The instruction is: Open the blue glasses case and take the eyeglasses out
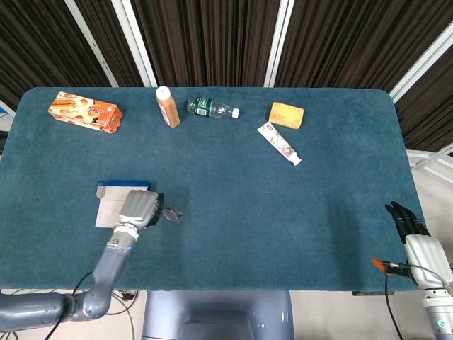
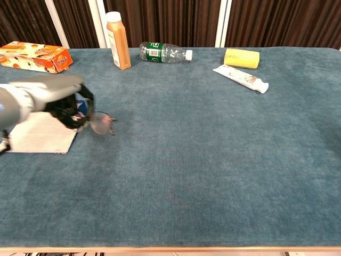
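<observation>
- The left hand (image 2: pixel 66 101) has the glasses (image 2: pixel 100 124) pinched in its curled fingers, out over the table (image 1: pixel 233 212) just to the right of the case.
- The lenses stick out to the right of the hand; from the chest view they look to be off the cloth, though contact is hard to judge.
- The case (image 1: pixel 117 202) lies open on the near left of the table, pale lining up and blue lid (image 1: pixel 124 185) standing at the far edge.
- The hand sits at the case's right edge, partly over it.
- The right hand (image 1: pixel 408 221) is off the table's right edge, dark fingers together and pointing away, holding nothing.
- Along the far side: snack box (image 1: pixel 85 112), juice bottle (image 1: pixel 168 106) upright, water bottle (image 1: pixel 212 108) on its side, yellow sponge (image 1: pixel 286 115), and a tube (image 1: pixel 279 143) just in front of the sponge.
</observation>
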